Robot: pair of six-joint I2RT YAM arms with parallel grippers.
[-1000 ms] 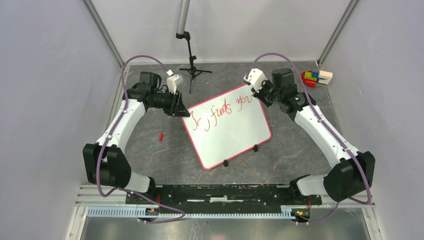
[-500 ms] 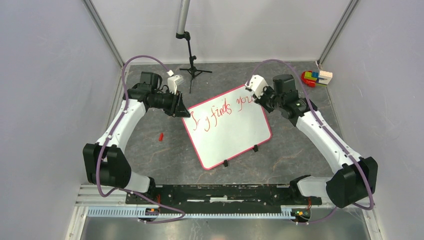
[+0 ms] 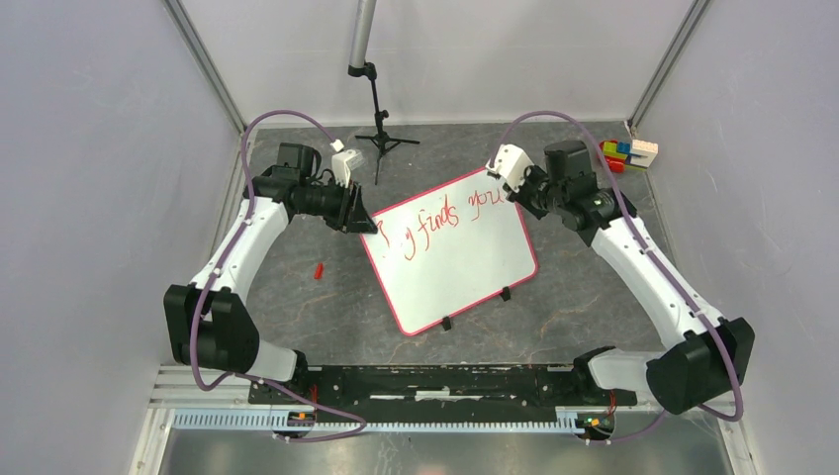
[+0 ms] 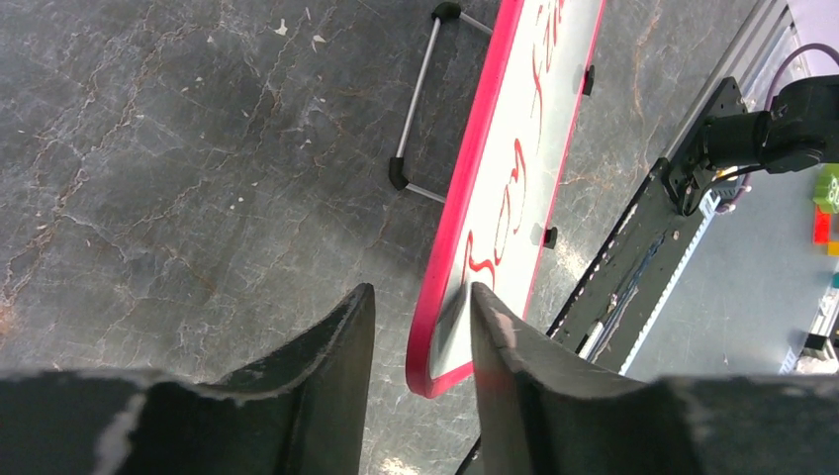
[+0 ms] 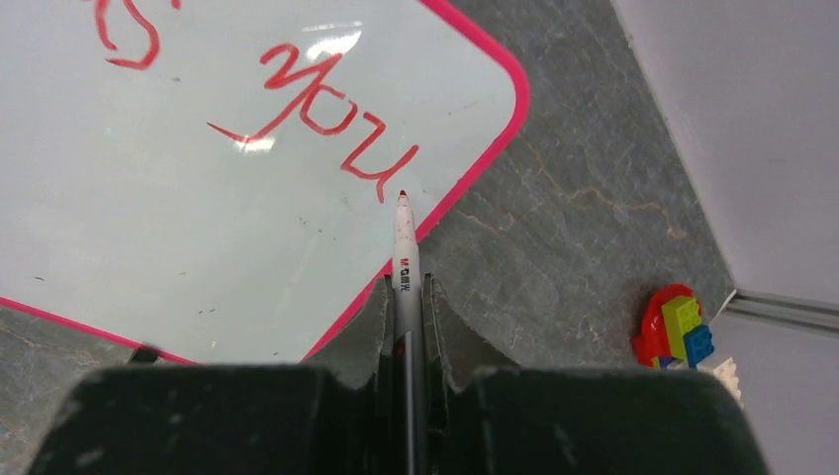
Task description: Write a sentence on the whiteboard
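Note:
The whiteboard [image 3: 465, 267] with its red-pink frame lies tilted mid-table, also seen as whiteboard [image 5: 198, 218] and whiteboard edge [image 4: 495, 178]. The red sentence [image 3: 442, 214] runs along its top; its last word "you" [image 5: 317, 109] shows in the right wrist view. My right gripper [image 5: 407, 282] is shut on a grey marker [image 5: 405, 259]. The marker's red tip [image 5: 402, 195] sits just past the tail of "you", near the board's right edge; contact cannot be told. My left gripper [image 4: 416, 297] stands astride the board's upper left corner, jaws slightly apart, one finger [image 4: 495, 336] against the white face.
A small red cap [image 3: 319, 269] lies on the grey floor left of the board. Coloured toy blocks [image 3: 625, 152] sit at the back right corner. A black tripod stand [image 3: 378, 129] rises behind the board. A wire prop [image 4: 420, 99] lies behind the board.
The right arm's elbow has moved slightly outward to the right and the gripper has shifted slightly by the board's upper right corner. The left arm and the board have not moved.

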